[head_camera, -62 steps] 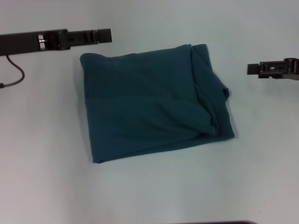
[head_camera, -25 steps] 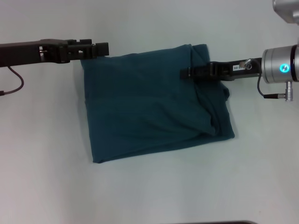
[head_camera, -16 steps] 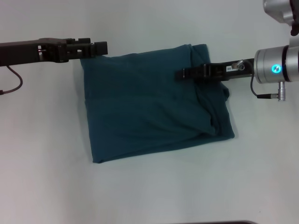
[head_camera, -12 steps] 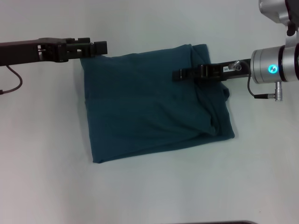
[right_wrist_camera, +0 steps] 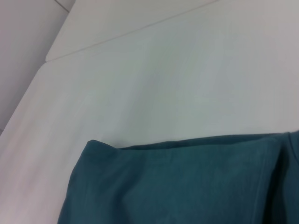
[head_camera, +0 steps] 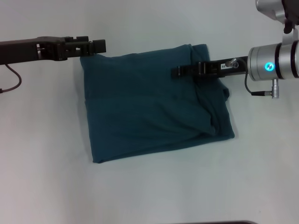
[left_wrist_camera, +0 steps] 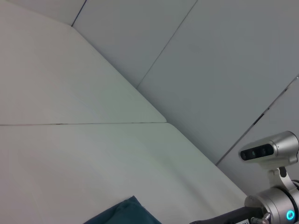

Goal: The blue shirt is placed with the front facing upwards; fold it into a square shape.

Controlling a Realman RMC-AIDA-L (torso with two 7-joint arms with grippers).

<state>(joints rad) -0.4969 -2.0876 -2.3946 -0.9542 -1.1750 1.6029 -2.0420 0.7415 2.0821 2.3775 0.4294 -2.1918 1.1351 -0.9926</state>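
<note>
The blue shirt (head_camera: 149, 105) lies flat on the white table (head_camera: 46, 163), folded into a rough square with its plain teal side up; thicker folds bunch along its right side. My left gripper (head_camera: 100, 45) reaches in from the left and sits at the shirt's far left corner. My right gripper (head_camera: 177, 72) reaches in from the right and hovers over the shirt's far right part. In the right wrist view the shirt (right_wrist_camera: 187, 182) fills the lower area. Only a corner of the shirt (left_wrist_camera: 126, 213) shows in the left wrist view.
A black cable (head_camera: 15, 77) hangs below the left arm at the left edge. The right arm's silver wrist (head_camera: 275, 63) with a blue light stands right of the shirt. Grey wall panels (left_wrist_camera: 210, 56) rise behind the table's far edge.
The right arm came in from the right edge and moved left over the shirt's far right part. The left gripper shifted slightly toward the shirt's far left corner. The shirt has not moved.
</note>
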